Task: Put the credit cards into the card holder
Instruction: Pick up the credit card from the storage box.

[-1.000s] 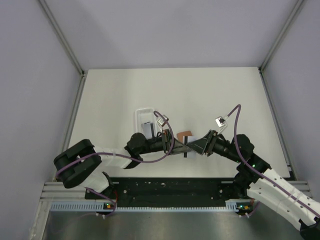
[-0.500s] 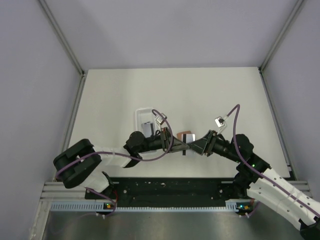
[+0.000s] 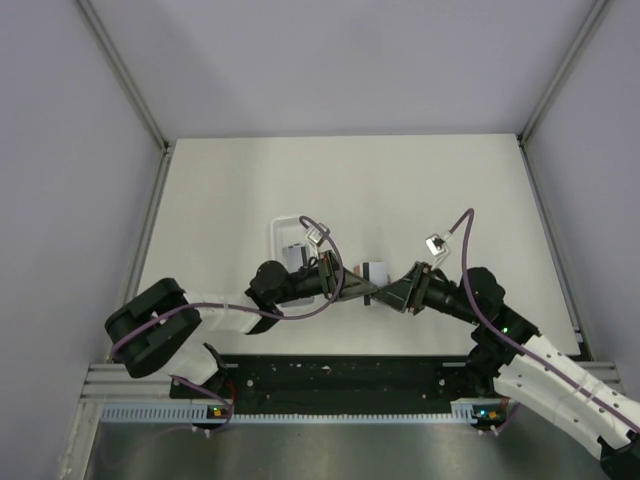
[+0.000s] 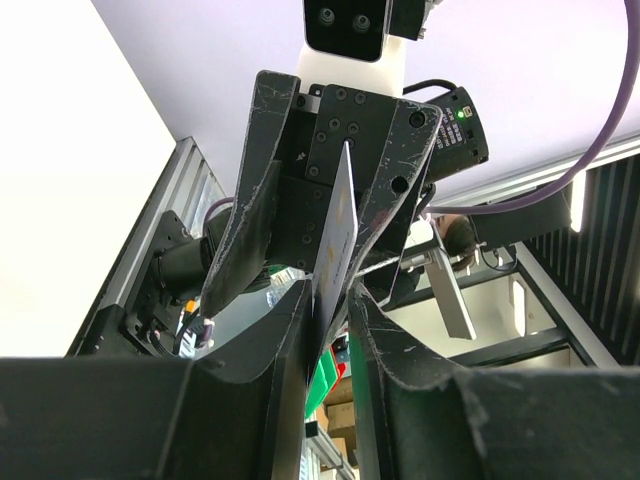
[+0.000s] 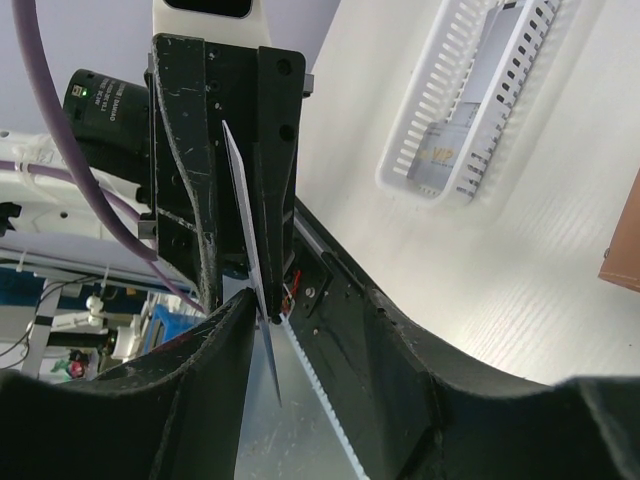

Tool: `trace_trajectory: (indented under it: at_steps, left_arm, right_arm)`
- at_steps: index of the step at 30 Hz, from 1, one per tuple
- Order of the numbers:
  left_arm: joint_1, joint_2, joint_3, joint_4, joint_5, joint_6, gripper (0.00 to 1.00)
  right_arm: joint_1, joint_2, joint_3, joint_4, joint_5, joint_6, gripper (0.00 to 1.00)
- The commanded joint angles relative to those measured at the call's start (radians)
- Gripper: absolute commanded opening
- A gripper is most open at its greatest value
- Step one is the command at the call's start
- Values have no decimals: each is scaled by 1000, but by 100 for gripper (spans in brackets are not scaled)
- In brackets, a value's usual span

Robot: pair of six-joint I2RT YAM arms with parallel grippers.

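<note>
Now the left gripper (image 4: 330,312) pinches 1 card (image 4: 336,220) edge-on; right gripper (image 5: 270,305) straddles the same card, can't tell if clamped.

White shells over black joints on the left arm (image 3: 225,317) and the right arm (image 3: 560,375). Purple cables (image 5: 22,40) looped loosely along both. Matte black fingers (image 4: 420,380), badly scratched; a black plate (image 4: 378,128) studded with hex screws. Small green lamp (image 4: 461,113), perhaps on a wrist camera housing.

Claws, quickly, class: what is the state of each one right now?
Left claw: closed on a credit card, seen edge-on.
Right claw: around the same card; whether it grips cannot be told.
</note>
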Motion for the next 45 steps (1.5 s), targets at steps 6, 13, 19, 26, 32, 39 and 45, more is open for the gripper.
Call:
trace_trajectory:
  at_steps: [6,13,19,26,32,39,45]
  left_arm:
    - [-21,1,43,96,16,-14,27]
    - [-31,47,41,190,30,-60,28]
    - [-38,59,38,228,33,-86,29]
    - [-38,41,27,242,33,-92,32]
    - [-38,29,18,247,21,-95,32]
    - [-38,19,10,255,11,-100,32]
    - [-33,6,1,259,7,-98,32]
  right_arm:
    - [1,10,4,41,18,-17,48]
    - [1,9,3,52,27,-19,49]
    - [1,4,-5,53,33,-21,46]
    - [1,-19,-3,16,50,-31,39]
    - [1,-45,-5,-14,56,-36,38]
    - [1,-50,-8,-42,56,-37,36]
    - [1,-54,-9,-51,58,-40,36]
